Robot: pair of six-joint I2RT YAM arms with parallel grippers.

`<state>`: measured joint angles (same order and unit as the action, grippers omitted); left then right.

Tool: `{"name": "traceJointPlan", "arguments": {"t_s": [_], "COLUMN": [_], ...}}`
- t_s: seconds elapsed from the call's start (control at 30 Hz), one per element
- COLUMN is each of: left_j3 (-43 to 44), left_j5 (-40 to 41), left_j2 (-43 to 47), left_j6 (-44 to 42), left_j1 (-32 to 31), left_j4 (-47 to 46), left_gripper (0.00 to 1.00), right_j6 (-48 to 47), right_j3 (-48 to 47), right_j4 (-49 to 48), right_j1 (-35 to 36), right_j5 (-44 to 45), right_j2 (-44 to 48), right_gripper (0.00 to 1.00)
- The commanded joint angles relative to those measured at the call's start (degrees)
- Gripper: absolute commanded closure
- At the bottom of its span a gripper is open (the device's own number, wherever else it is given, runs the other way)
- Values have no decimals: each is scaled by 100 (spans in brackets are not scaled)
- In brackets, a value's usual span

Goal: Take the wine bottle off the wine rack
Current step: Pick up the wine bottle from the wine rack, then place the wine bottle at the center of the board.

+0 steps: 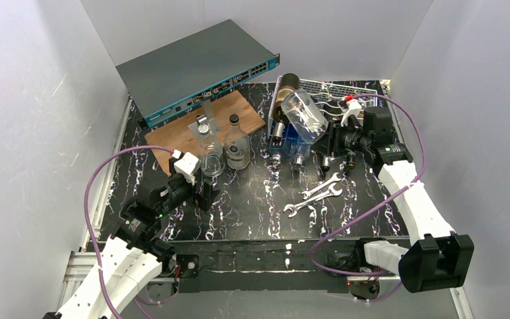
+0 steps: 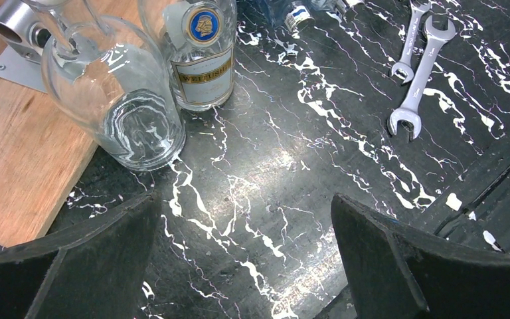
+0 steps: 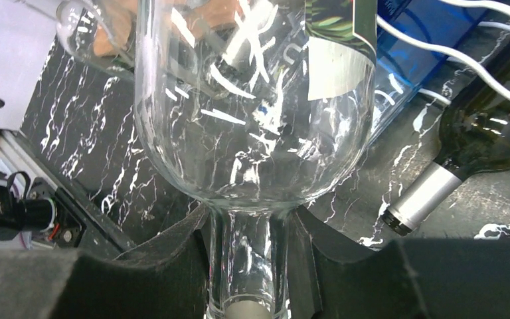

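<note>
Marbled tabletop [image 1: 252, 206], white walls [image 1: 33, 100]; left gripper [image 2: 244, 199] agape, right gripper [image 3: 249, 226] tight on wine bottle [image 3: 252, 119].

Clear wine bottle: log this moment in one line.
right hand: shut on clear wine bottle neck | bottle: held above wine rack | left hand: open over table

Before me, a grey network switch [image 1: 199, 66] sits behind a wooden board [image 1: 186, 133]; wrenches [image 1: 313, 201] lie on the black marbled table [image 1: 252, 216].
</note>
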<state>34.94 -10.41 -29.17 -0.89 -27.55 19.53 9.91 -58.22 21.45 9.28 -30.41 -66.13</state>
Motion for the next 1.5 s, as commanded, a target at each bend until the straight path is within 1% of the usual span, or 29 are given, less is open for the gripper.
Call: {"name": "traceJointPlan", "arguments": {"t_s": [0.0,0.13,0.43,0.6,0.83,1.17,1.2,1.33,1.47], "left_j3": [-32,-33,-22,-22,-7,-30,-38,-73,-135], "left_j5": [-163,-233,-272,-293,-403,-1233,-1309,-1739,-2055], "left_j2": [-36,-58,-89,-110,-133,-210,-224,-322,-366], "left_j6": [-43,-43,-43,-43,14,47,228,519,486], "left_j1": [22,22,21,21,22,22,22,22,13], "left_j4": [-2,-11,-15,-19,-68,-383,-445,-704,-797], "left_gripper": [2,1,1,1,1,1,1,1,1], "right_j6": [-552,-907,-1573,-2196,-2679,-3126,-3169,-3372,-3615], "right_j3": [-168,-172,-161,-165,-85,81,104,193,246], "right_j4": [-933,-672,-59,378,757,1052,1066,1151,1260], "right_j1": [93,153,362,545,815,1260,1316,1591,1890], "right_j5": [-917,-1221,-1492,-1577,-1578,-1523,-1483,-1210,-889], "right_j2": [443,468,521,548,566,500,472,355,215], "right_gripper": [99,99,99,99,99,99,99,99,99]}}
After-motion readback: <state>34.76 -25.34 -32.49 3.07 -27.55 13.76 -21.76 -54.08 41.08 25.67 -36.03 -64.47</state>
